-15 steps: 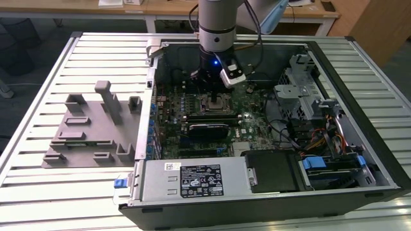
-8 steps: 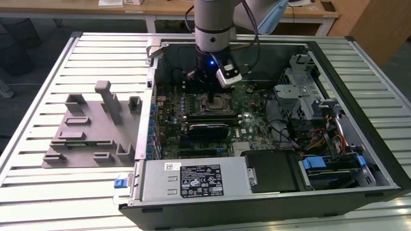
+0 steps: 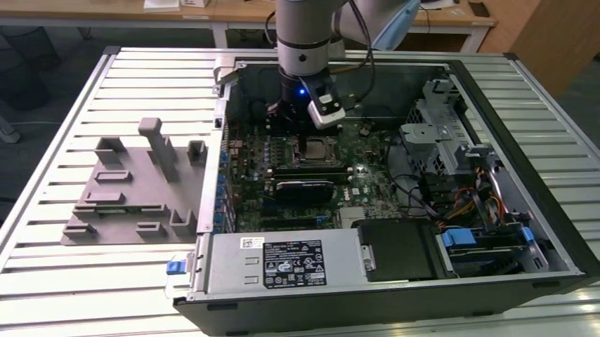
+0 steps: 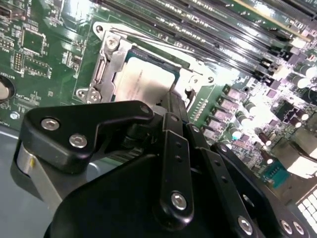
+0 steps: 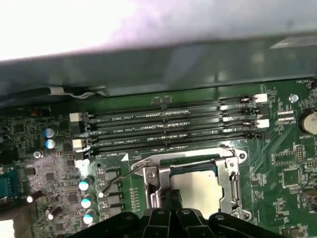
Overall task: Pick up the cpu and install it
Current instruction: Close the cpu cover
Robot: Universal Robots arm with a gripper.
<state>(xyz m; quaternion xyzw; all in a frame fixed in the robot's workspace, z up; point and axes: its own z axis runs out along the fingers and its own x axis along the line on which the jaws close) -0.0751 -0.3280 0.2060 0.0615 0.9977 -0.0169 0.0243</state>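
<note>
In the exterior view the gripper (image 3: 302, 135) hangs low inside the open computer case (image 3: 525, 175). Both wrist views show the cpu (image 5: 200, 184) lying flat in the socket frame (image 5: 232, 178), with the gripper at its edge. The gripper stands shut.

The small flat square cpu with the shiny silver-grey metal top (image 4: 143, 82) is slightly covered by the black jointed metal gripper (image 4: 171, 106) in both wrist views, so only its near edge is hidden, and whether the gripper actually touches it, honestly can't tell. In the exterior view the grey tubular robot arm (image 3: 305, 35) gets chopped by the picture's upper edge and the black open computer case (image 3: 394, 309) runs off the lower edge. The green motherboard (image 4: 44, 59) blows out to white glare at one end in the second wrist view, and the first wrist view has a big washed-out white blur (image 5: 64, 25) beyond the case wall.
</note>
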